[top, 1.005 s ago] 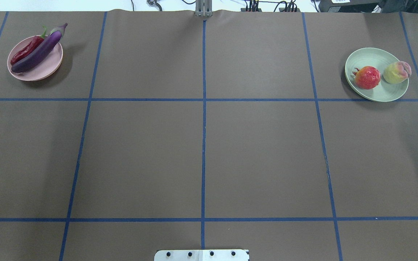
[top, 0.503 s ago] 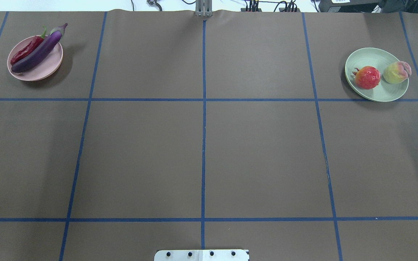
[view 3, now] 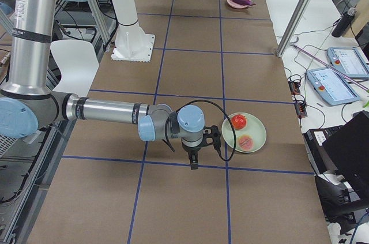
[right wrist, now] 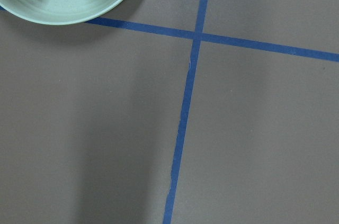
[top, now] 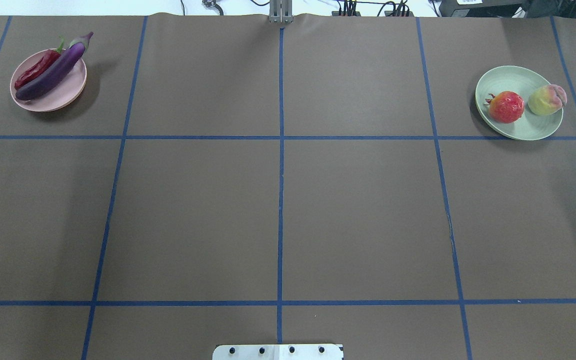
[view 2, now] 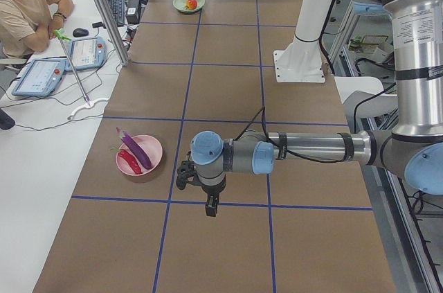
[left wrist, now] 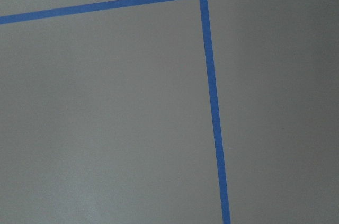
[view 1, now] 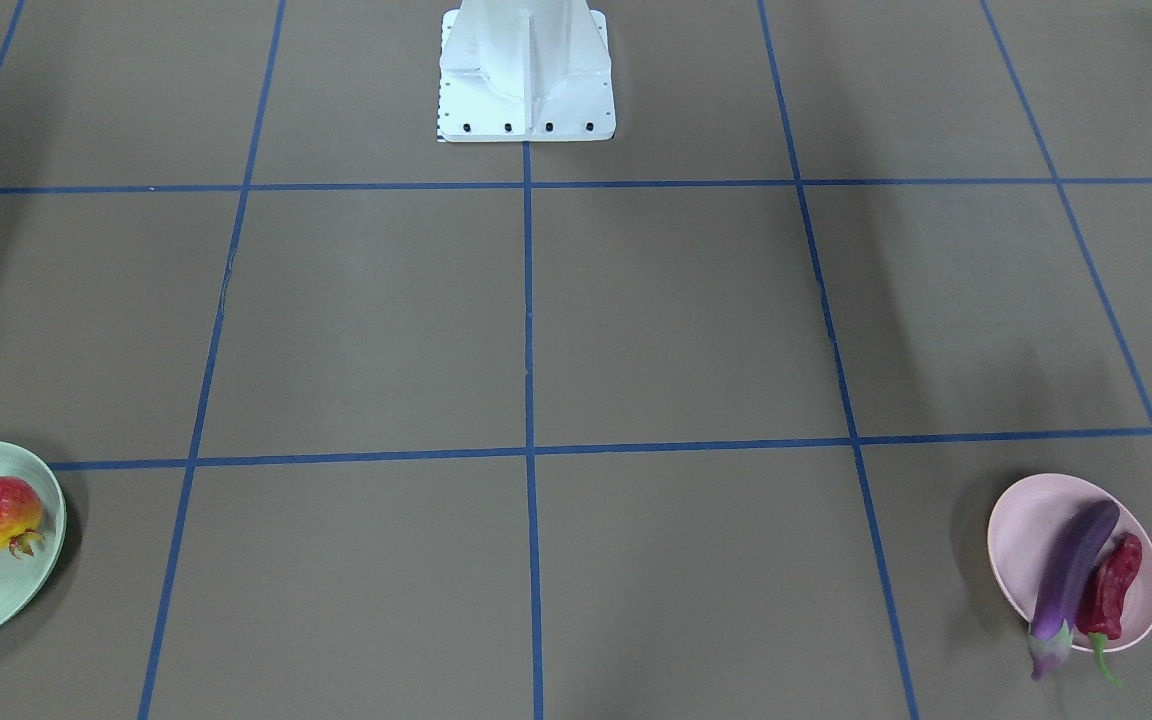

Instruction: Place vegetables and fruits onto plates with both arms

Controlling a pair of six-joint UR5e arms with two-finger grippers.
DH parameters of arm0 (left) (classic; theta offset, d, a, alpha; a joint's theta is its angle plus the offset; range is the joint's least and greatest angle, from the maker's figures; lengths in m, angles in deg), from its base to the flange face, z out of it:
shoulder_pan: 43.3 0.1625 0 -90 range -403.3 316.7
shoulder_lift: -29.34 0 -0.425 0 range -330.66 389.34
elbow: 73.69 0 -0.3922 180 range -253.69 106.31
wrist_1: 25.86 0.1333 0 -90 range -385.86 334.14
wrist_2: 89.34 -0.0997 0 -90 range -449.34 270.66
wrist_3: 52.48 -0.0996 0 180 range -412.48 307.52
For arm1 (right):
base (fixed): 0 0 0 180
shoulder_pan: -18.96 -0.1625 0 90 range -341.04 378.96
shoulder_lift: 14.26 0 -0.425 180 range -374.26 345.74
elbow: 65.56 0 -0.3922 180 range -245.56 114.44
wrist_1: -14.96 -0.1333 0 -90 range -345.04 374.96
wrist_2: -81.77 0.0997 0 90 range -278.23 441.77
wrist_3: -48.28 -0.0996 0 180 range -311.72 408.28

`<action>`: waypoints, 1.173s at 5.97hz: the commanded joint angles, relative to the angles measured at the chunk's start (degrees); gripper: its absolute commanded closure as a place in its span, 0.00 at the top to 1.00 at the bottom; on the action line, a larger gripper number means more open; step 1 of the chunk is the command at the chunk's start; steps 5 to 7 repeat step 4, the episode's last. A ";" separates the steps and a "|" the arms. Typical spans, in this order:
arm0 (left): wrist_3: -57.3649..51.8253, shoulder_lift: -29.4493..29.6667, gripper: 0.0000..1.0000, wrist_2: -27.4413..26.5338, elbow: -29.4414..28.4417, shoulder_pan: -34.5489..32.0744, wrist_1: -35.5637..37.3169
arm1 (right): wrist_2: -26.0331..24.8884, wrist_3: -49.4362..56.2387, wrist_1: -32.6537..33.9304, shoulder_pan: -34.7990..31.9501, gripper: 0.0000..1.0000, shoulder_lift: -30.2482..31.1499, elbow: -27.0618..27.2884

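Both hands hang over bare counter, fingers pointing down. The left hand and the right hand show only in the side views, and from those I cannot tell whether their fingers are apart or together. Neither wrist camera shows any fingers. The left one sees only counter and blue tape.

All four task things lie on plates. The eggplant lies slantwise across the pink plate, its pale calyx end sticking out past the rim on the side away from the robot. The chili lies alongside it, roughly parallel and touching. The red-and-yellow ball and the peach sit side by side on the green plate, the peach close to the outer rim.

From the left hand, the pink plate lies outward, away from the robot and near. From the right hand, the green plate lies the same way and just beside it, with its rim in the corner of the right wrist view. Each hand is thus the nearer one to its own plate.

Judging by this layout, the sorting looks finished. Should the overhanging eggplant need nudging, the left hand would close across its slim body, not along it.
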 commanded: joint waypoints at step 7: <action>-0.17 0.00 1.00 -0.06 0.45 -0.09 0.00 | 0.00 0.06 -0.03 0.78 1.00 0.54 -0.02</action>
